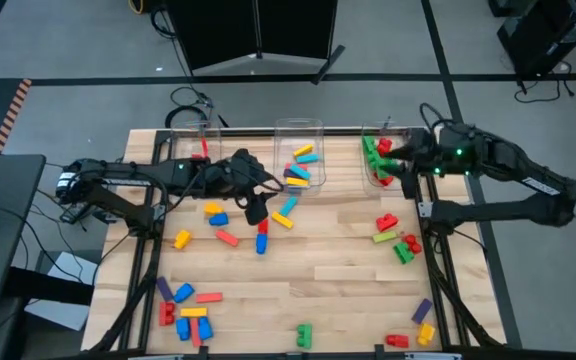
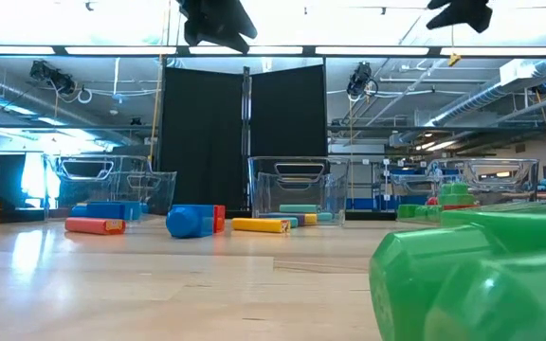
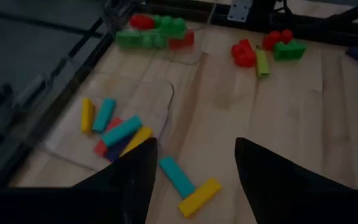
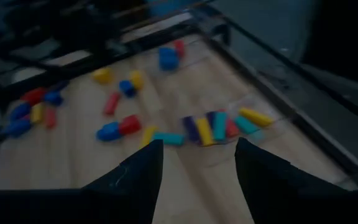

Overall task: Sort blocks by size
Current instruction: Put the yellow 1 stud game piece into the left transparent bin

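Observation:
Blocks of many colours lie scattered on the wooden table (image 1: 338,270). My left gripper (image 1: 256,208) hangs open over the table's middle, in front of the middle bin; a cyan block (image 3: 178,176) and a yellow block (image 3: 199,196) lie on the table below its fingers (image 3: 196,146). My right gripper (image 1: 393,160) hovers open and empty above the right bin (image 1: 380,165), which holds green and red chunky blocks. In its wrist view nothing sits between its fingers (image 4: 199,146). The middle bin (image 1: 300,160) holds long cyan and yellow blocks.
A third clear bin (image 1: 188,145) stands at the far left with a red piece in it. Loose clusters lie at the near left (image 1: 188,310), the right side (image 1: 396,240) and the near right corner (image 1: 418,330). A green block (image 2: 472,275) sits at the near edge.

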Tool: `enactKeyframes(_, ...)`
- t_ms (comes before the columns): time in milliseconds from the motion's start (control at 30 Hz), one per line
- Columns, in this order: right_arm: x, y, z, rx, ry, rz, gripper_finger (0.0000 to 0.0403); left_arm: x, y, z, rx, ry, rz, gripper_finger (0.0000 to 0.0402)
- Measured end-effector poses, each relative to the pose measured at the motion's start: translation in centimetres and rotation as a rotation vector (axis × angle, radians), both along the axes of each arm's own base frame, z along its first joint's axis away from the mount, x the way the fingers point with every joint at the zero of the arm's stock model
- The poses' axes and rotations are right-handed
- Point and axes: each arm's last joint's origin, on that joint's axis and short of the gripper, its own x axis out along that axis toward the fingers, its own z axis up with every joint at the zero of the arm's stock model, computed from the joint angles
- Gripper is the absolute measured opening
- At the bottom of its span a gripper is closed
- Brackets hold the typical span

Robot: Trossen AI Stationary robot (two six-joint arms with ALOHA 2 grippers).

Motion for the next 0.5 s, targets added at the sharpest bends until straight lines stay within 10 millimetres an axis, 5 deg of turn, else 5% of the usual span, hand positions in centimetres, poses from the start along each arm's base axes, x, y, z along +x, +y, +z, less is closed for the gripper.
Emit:
enactKeyframes(300,4.1,2.7,-3.2,-0.012,0.101,0.138,0.0194,-1.9,-2.3,-1.7,-0.165,0.140,0.229,0.0223)
enactKeyframes(500,5.8,3.7,-6.5,0.010,0.176,0.174,0.0195,-5.7,-3.4,-2.9,-0.361,0.333,0.544,0.0223)
